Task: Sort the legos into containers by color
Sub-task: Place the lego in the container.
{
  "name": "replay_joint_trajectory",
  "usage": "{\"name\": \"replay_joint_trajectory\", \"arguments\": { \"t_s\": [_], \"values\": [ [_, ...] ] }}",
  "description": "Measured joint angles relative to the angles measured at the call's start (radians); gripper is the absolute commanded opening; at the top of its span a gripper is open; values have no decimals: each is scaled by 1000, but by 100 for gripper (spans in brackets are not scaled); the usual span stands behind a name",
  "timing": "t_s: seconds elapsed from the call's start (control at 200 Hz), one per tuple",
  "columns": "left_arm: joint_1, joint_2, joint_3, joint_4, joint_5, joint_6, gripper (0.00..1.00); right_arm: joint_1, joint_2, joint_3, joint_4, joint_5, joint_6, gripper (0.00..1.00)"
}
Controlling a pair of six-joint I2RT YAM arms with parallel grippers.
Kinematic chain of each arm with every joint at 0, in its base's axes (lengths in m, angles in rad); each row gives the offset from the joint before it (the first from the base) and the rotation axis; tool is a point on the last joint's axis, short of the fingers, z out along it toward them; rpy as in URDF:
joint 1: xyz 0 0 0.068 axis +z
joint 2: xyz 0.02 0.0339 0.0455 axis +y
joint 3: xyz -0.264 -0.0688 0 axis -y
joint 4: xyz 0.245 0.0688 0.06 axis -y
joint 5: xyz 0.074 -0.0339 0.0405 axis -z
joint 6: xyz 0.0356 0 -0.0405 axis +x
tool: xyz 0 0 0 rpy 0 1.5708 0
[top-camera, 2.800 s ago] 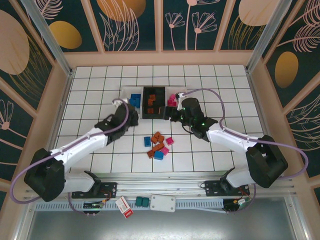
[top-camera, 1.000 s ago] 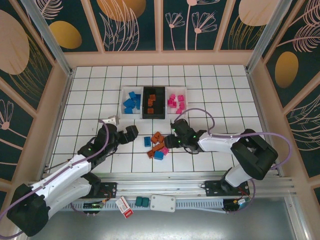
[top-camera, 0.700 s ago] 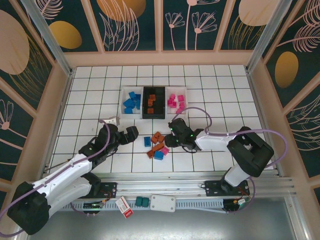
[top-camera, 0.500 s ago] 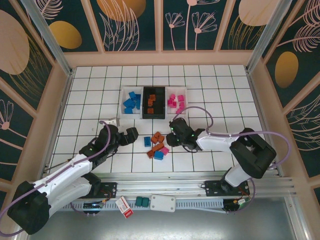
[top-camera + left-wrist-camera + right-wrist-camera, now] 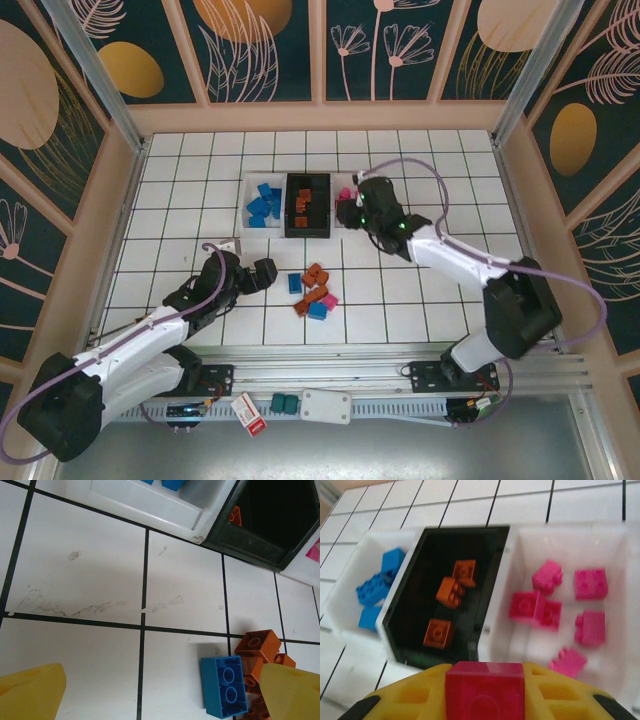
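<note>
In the right wrist view my right gripper (image 5: 485,695) is shut on a pink lego (image 5: 485,685). It hangs above the near edge of the containers, at the seam between the black bin (image 5: 415,610) with orange legos (image 5: 451,591) and the white bin (image 5: 520,555) with pink legos (image 5: 590,584). The other white bin (image 5: 350,570) holds blue legos (image 5: 375,587). Seen from above, my right gripper (image 5: 350,212) covers part of the pink bin. My left gripper (image 5: 262,275) stands open left of the loose pile (image 5: 312,290). A blue lego (image 5: 225,686) lies between its yellow fingers (image 5: 30,692), close to the right one, beside orange legos (image 5: 257,647).
The pile on the tiles holds blue, orange and pink bricks. A red-and-white tag (image 5: 250,412), two teal blocks (image 5: 284,403) and a white box (image 5: 325,405) lie on the front rail. Wooden walls (image 5: 130,210) border the tiled floor on three sides.
My right gripper shut on a pink brick at the pile and carried it up to the bins. The left gripper opened wide and moved lower, away from the bins.
</note>
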Motion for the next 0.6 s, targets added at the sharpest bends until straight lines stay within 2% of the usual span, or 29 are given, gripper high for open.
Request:
{"name": "replay_joint_trajectory", "arguments": {
  "t_s": [0.165,0.295,0.355,0.48,0.601],
  "values": [
    [0,-2,-1,0,1,0,99,-54,211,124,19,3,5,35],
    [0,-16,-6,0,12,0,99,-66,295,156,16,1,19,60],
    [0,-20,-6,0,15,0,99,-66,299,159,14,-6,21,67],
    [0,-27,-7,0,15,0,99,-65,285,163,26,-20,19,71],
    [0,-29,-8,0,15,0,99,-55,195,114,42,-26,19,71]
  ]
}}
